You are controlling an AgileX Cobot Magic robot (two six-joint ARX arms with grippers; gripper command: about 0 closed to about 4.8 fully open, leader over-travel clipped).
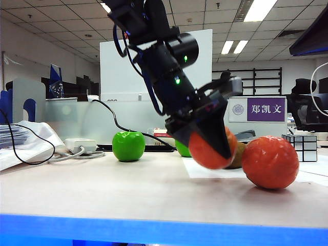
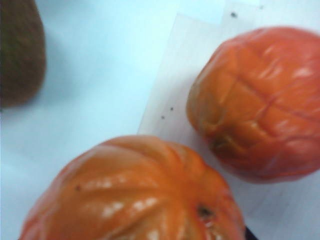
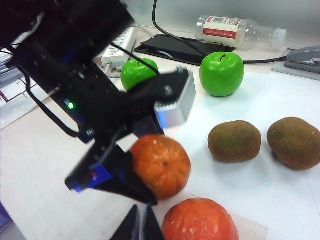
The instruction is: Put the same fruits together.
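Note:
My left gripper (image 1: 214, 149) reaches across from the left and is shut on an orange-red wrinkled fruit (image 1: 207, 151) (image 3: 161, 165) (image 2: 135, 195), held low over the white paper. A second orange-red fruit (image 1: 270, 161) (image 3: 200, 221) (image 2: 260, 105) lies just beside it on the table. Two green apples (image 3: 137, 72) (image 3: 221, 73) stand further back; in the exterior view one (image 1: 128, 145) shows whole and the other (image 1: 182, 149) peeks from behind the arm. Two brown kiwis (image 3: 234, 141) (image 3: 295, 142) lie on the paper. My right gripper (image 3: 140, 227) is shut and empty, raised well above the table.
A mirrored cube (image 1: 302, 147) stands at the back right. A plastic bottle (image 3: 240, 30), a power strip (image 3: 117, 52) with cables and a dark flat pad (image 3: 175, 47) lie behind the apples. Papers (image 1: 20, 141) are piled at the left.

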